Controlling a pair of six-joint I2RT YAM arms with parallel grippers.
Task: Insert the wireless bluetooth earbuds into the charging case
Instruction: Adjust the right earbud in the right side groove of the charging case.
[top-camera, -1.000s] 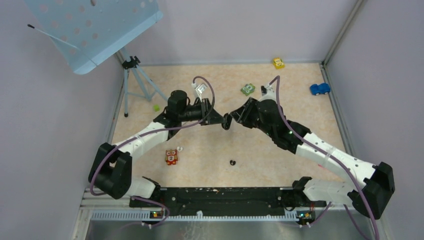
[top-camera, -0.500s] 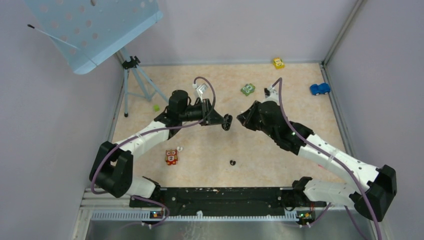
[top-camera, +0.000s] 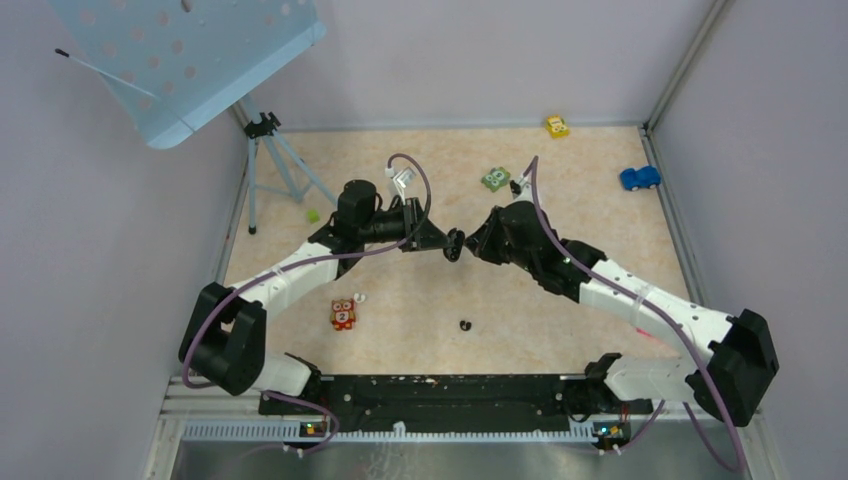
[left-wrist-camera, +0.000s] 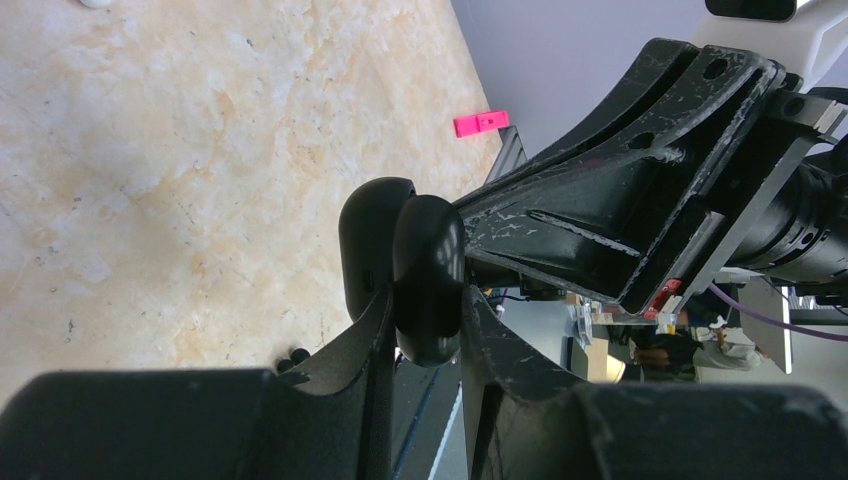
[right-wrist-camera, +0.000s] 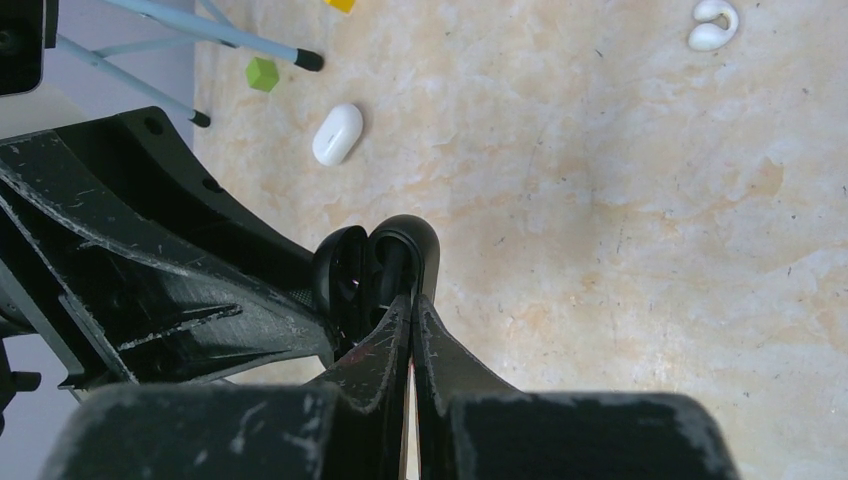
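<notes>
Black on black makes this hard to read. Your left gripper (left-wrist-camera: 425, 308) is clamped on the open charging case (left-wrist-camera: 428, 250), holding it above the table (top-camera: 420, 290). The right gripper (right-wrist-camera: 412, 300) is pinched to a sliver at the case's rim, possibly on a bud, though I can't tell. Hold the left arm steady, ease in squarely, and release only once the bud is seated. A black earbud (top-camera: 465, 324) lies near the bases, and a white earbud (right-wrist-camera: 713, 24) lies off to the left.

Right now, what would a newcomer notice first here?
The two grippers meet at the centre: the left gripper clamps a black charging case, and the right gripper, tips closed, touches it. A tiny black earbud lies alone on the table, near its front middle.
</notes>
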